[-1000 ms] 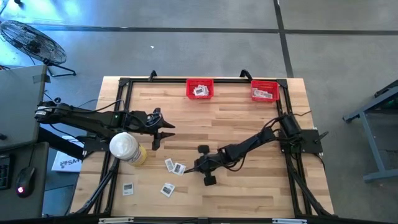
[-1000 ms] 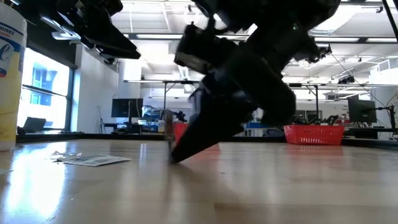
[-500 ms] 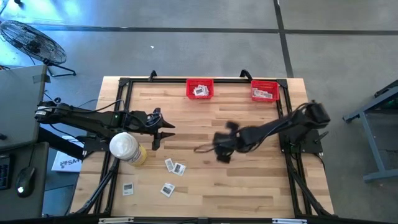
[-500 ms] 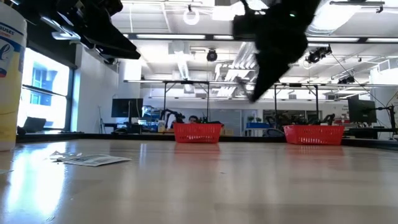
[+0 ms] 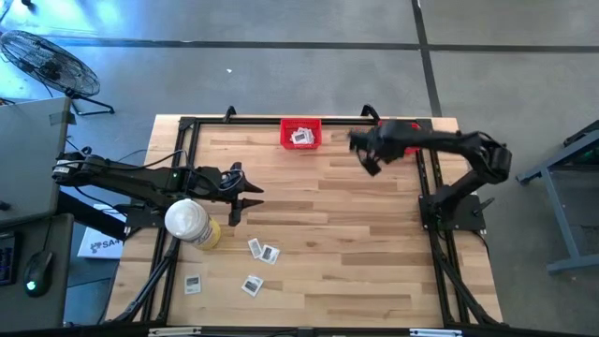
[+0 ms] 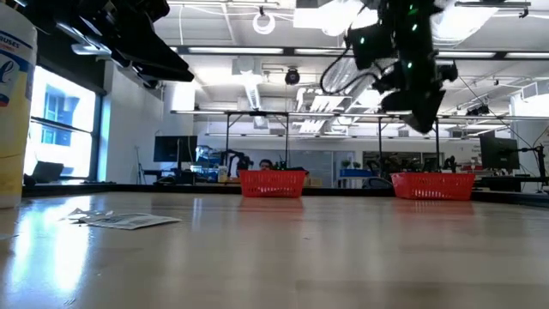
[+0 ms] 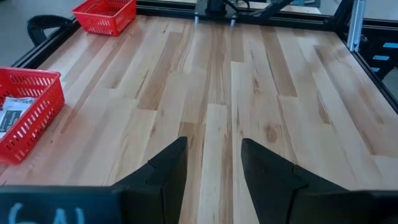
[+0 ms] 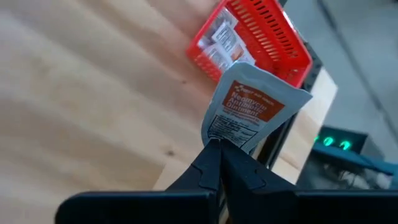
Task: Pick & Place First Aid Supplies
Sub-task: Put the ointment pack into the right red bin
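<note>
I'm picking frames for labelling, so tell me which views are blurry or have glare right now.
High view: the right gripper is motion-smeared near the red bins. Low view: bright ceiling lights wash out the top, and the table shows sheen. Right wrist view: the held packet is sharp, the background soft.

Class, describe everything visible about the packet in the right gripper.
The packet is a small flat white sachet with an orange printed band and dark small print below. It looks like foil or paper, slightly curled. The right gripper pinches its lower edge, shut; it hangs in the air near the red bin holding similar packets.
</note>
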`<state>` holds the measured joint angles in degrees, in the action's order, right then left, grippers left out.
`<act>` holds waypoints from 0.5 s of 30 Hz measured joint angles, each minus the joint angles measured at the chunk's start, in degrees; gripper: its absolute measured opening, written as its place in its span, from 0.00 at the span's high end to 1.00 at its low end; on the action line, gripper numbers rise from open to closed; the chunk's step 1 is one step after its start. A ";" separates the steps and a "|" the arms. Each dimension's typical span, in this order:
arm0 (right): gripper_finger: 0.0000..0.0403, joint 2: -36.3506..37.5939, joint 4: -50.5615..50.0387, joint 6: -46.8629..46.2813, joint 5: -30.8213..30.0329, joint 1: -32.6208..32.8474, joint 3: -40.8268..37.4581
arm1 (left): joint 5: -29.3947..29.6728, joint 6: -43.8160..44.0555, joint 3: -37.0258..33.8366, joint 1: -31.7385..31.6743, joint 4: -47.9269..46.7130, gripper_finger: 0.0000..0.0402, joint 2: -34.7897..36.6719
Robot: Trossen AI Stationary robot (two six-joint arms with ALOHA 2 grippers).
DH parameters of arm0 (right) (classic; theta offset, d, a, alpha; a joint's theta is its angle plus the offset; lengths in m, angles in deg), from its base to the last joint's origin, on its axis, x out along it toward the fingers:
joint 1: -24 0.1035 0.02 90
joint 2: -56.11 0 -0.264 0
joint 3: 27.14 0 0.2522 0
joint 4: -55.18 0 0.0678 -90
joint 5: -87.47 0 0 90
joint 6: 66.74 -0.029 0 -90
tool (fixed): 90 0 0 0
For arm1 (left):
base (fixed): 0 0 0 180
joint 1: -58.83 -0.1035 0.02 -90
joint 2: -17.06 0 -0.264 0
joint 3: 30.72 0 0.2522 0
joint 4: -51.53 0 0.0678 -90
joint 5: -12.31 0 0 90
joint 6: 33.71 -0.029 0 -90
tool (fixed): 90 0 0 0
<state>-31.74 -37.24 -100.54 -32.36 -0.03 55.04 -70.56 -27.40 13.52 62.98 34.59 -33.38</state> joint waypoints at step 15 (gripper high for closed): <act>0.97 -10.57 16.24 14.18 10.49 -25.95 0.04 | -0.04 0.00 0.00 0.01 0.00 0.63 -0.01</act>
<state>-42.31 -21.00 -86.36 -21.87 -25.98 55.09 -70.60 -27.40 13.52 62.99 34.59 -33.39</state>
